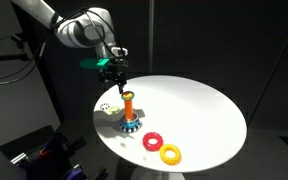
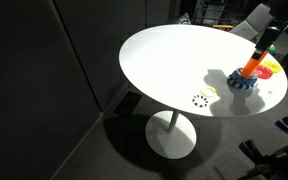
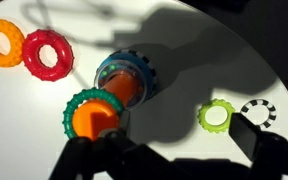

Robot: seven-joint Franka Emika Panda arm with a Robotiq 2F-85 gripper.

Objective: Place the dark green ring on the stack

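The stack is an orange peg [image 1: 129, 102] on a blue toothed base [image 1: 131, 123]; it also shows in an exterior view [image 2: 250, 72] and in the wrist view [image 3: 129, 80]. In the wrist view the dark green ring [image 3: 76, 101] sits round the peg's upper end, and the orange peg top fills its hole. My gripper [image 3: 179, 152] hangs just above the peg [image 1: 118, 78], its fingers spread wide, the left finger close beside the ring. The jaws hold nothing.
A red ring [image 3: 48, 54] and a yellow ring [image 3: 2, 42] lie beyond the base, toward the edge of the round white table [image 1: 199, 105]. A light green toothed ring [image 3: 215, 116] and a black-and-white ring [image 3: 258, 112] lie on the other side.
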